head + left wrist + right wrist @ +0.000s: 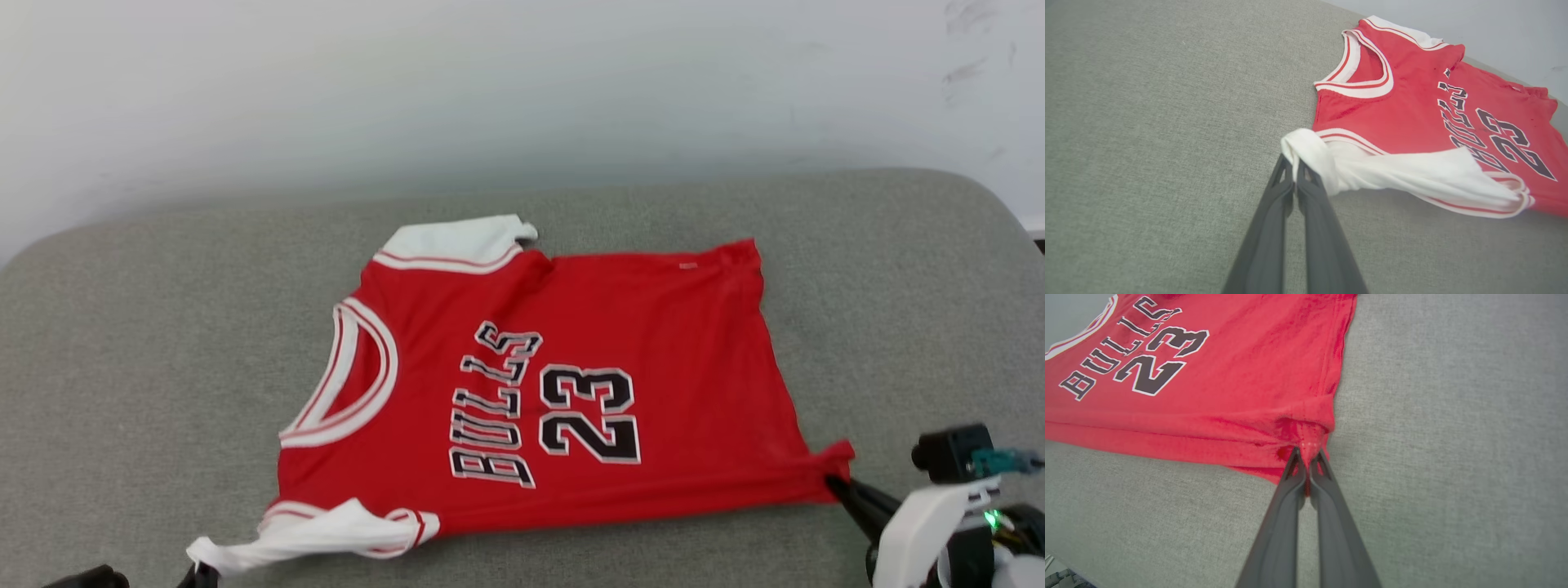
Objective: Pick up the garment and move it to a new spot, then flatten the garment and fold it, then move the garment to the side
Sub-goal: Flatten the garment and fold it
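Grey cushion (147, 367); fingers (1288, 498) pinch garment (653, 343) corners

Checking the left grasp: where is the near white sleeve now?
Head view, lower left: the near white sleeve trails off the garment onto the grey cushion, its tip pinched in the left gripper.

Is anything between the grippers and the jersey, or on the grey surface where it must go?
Nothing visible does. The left gripper grips the garment by its white sleeve, the right gripper by a hem corner; the grey surface around it shows no other object.
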Motion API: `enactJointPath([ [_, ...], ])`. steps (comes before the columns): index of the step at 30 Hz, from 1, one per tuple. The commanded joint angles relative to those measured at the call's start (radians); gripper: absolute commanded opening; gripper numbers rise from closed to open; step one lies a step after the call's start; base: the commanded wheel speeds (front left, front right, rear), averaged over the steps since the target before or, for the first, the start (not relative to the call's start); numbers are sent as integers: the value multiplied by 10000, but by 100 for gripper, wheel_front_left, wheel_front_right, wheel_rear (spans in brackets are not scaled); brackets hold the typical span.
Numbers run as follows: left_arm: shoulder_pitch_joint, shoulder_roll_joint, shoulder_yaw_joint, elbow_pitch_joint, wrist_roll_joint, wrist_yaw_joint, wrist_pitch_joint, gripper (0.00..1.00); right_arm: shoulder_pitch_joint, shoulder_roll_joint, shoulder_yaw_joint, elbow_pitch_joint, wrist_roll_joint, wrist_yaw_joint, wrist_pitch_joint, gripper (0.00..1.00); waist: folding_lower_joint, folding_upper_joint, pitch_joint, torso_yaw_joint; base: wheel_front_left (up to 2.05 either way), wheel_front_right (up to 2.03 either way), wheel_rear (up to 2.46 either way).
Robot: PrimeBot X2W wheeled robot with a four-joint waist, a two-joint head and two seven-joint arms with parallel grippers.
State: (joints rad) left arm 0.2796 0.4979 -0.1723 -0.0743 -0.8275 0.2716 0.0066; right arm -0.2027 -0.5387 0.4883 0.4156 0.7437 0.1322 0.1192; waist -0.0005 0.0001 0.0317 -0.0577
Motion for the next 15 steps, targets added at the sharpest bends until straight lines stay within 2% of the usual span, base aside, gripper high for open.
enactJointPath([
  [1,219,119,169,-147,-74,167,63,0,306,-62,-254,-80,-173,-28,84,0,5,-1,-217,79,0,0,0],
  [5,773,330,244,-1189,-107,491,410,0,1363,203,-1336,-1170,-613,-26,908,0,5,-1,-395,122,0,0,0],
  [8,463,419,275,-1629,47,551,341,0,1822,505,-2173,-1931,-1067,-26,1502,0,5,-1,-361,167,0,0,0],
  [11,-281,369,17,-1690,270,384,315,0,1900,865,-2864,-2532,-1539,-25,2058,0,5,-1,-146,255,0,0,0],
  [15,-1596,87,-318,-1159,380,66,268,0,1484,1279,-3304,-3011,-2047,-23,2694,0,5,-1,306,315,0,0,0],
])
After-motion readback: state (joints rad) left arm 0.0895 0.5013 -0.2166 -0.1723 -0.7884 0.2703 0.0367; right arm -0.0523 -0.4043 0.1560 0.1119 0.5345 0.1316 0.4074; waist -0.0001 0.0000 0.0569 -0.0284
